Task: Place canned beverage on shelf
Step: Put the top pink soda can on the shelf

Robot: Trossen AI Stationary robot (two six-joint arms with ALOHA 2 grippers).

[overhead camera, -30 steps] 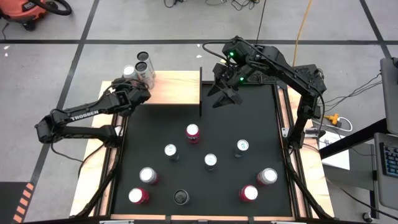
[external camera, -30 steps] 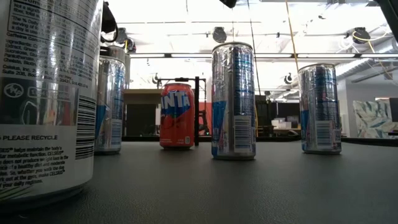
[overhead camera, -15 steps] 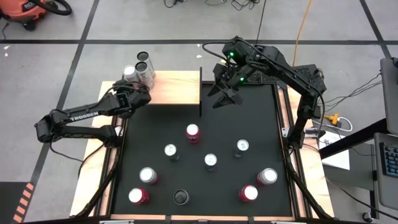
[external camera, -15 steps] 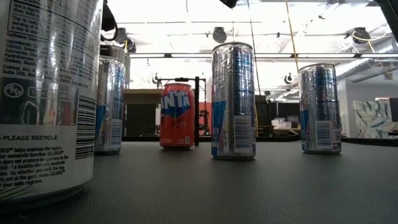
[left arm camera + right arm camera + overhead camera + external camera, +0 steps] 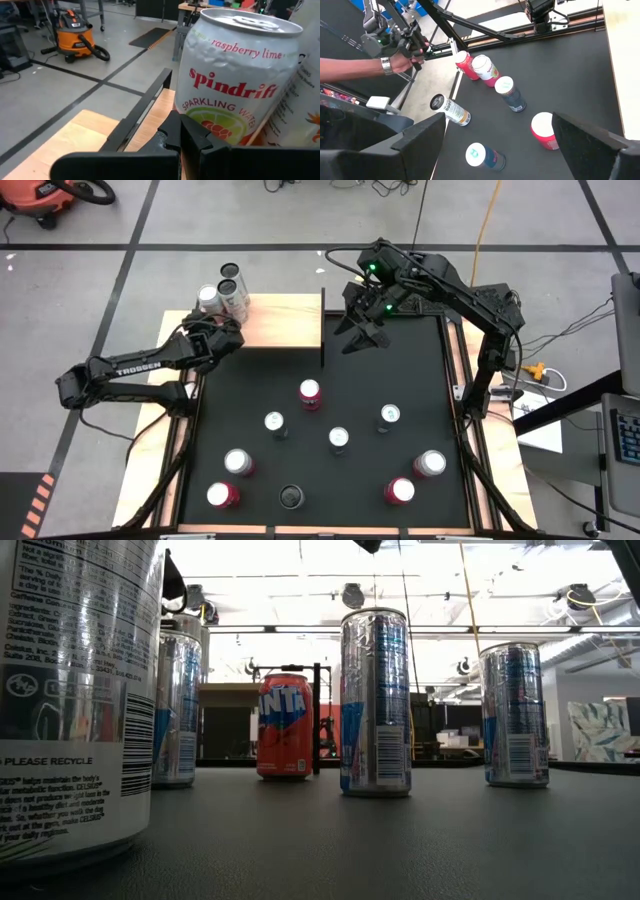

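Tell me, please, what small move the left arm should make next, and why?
Probably draw the left gripper back from the shelf towards the mat. Its jaws are shut and empty, and the Spindrift can already stands on the wood just ahead. The right gripper waits open above the mat.

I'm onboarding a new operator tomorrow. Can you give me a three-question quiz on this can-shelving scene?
1. True or false: the right hand holds a can.
2. Which hand is shut beside the Spindrift can: A left, B right?
3. Fill in: the cans at the shelf's far left corner number ___.

Key: 1 false, its fingers stand open and empty over the mat. 2 A, the left hand. 3 three.
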